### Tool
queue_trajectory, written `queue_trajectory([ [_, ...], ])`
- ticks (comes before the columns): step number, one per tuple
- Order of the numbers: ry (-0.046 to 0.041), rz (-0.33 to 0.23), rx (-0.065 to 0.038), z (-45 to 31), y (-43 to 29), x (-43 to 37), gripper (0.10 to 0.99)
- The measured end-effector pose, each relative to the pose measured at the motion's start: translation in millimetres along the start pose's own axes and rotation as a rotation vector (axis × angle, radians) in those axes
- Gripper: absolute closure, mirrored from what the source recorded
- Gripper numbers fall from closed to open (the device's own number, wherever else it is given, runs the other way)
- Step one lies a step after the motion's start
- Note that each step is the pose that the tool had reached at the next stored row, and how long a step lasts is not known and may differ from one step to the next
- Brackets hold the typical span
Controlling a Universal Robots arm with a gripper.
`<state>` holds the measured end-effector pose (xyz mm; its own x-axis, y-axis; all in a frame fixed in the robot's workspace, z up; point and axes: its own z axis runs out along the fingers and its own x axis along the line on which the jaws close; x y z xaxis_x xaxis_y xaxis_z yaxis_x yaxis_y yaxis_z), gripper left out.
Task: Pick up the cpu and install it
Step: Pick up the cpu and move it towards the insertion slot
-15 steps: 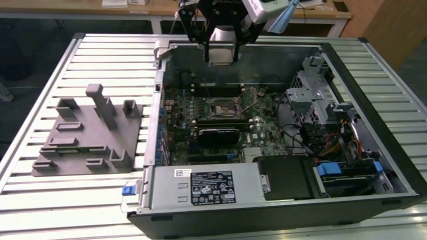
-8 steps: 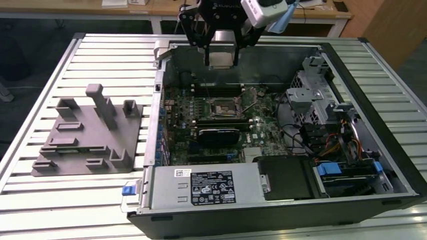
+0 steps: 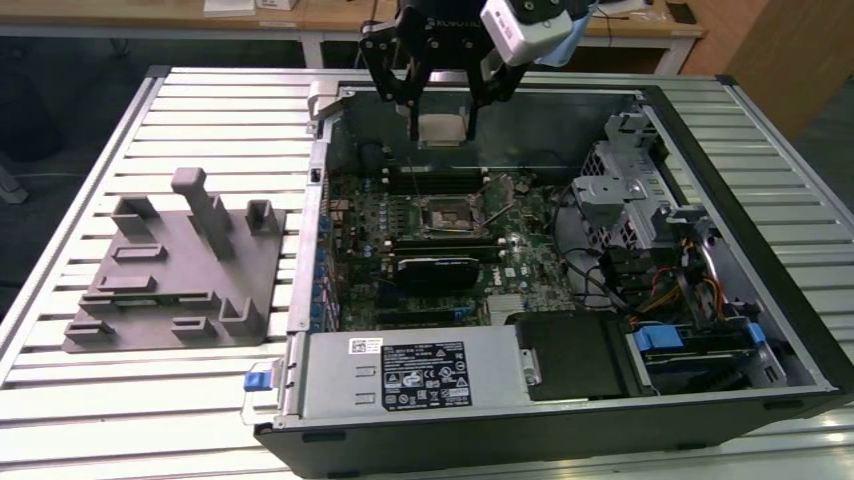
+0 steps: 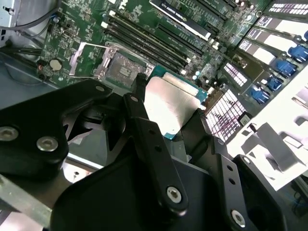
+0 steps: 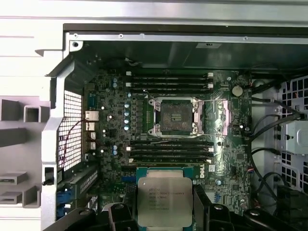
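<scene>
Caught in mid-air over an open computer case point(image 3: 747, 330): the cpu point(image 3: 443, 129), pinched by two opposite edges in the gripper point(image 3: 443, 118), black fingers point(image 5: 201, 208) standing wide apart against the chip. Pale metal lid facing up in the first wrist view; green rim peeping past one finger in the second wrist view.

Judged roughly halfway: pick-up done, installation not yet. Hanging well above the motherboard point(image 3: 534, 255), toward the far wall of the case in the exterior view, and apart from the CPU socket point(image 5: 174, 117). Socket bare, with load plate point(image 5: 224, 118) swung open to one side, apparently ready to receive. Left undone, on this showing: seating the chip in that socket and closing the plate over it.

Case lying on its side, panel off, on a slatted metal table point(image 3: 160, 400). Inside: memory slots point(image 5: 168, 82) flanking the socket, a power supply point(image 3: 400, 375) at the near edge, drive bays and cable bundles on the exterior view's right. Beside the case, on the exterior view's left, a grey plastic fixture point(image 3: 174, 265) of raised blocks and slots. Beyond the table, pale wooden desks point(image 3: 334, 18) and dark floor.
</scene>
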<state>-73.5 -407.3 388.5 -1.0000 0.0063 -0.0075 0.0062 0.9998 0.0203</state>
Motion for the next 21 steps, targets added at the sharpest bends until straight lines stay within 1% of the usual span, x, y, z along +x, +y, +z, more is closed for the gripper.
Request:
queue_trajectory([
  [7, 0.0, 0.0, 0.016, 9.6, 1.5, -0.5, 0.541],
  [12, -0.0001, 0.0, 0.029, 17.3, 4.4, -1.4, 0.541],
  [21, 0.0003, 0.0, 0.04, 27.3, 11.1, -6.1, 0.541],
])
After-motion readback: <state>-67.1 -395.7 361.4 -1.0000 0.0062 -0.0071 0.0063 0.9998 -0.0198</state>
